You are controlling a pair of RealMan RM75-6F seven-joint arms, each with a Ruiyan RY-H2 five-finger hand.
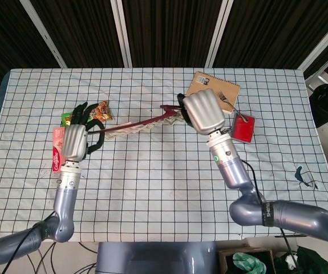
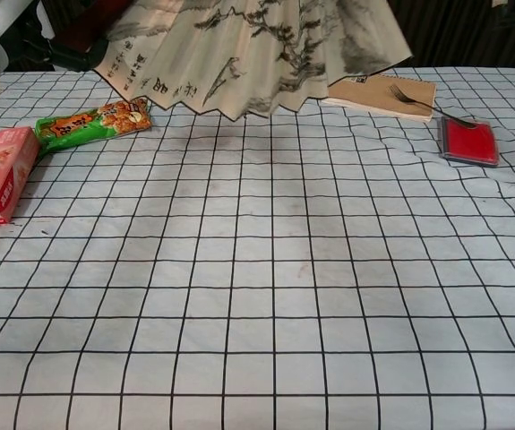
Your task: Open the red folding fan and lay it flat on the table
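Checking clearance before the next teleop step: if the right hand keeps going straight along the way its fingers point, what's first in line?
Probably the notebook: the right hand, gripping the fan, points toward the table's far side, the notebook just beyond its fingers. Height is unclear; it might pass above.

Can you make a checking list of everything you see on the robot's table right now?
Surface: table, checked cloth, wrinkled.
Job's things: fan spread wide, held up above the table, not laid flat.
Clutter: toothpaste box, snack packet, notebook with fork on it, red flat case.
Hands: left hand and right hand each hold a fan end.
Cables: short dark end near the table's right edge, black ones along the arms.
Surroundings: dark slatted wall.
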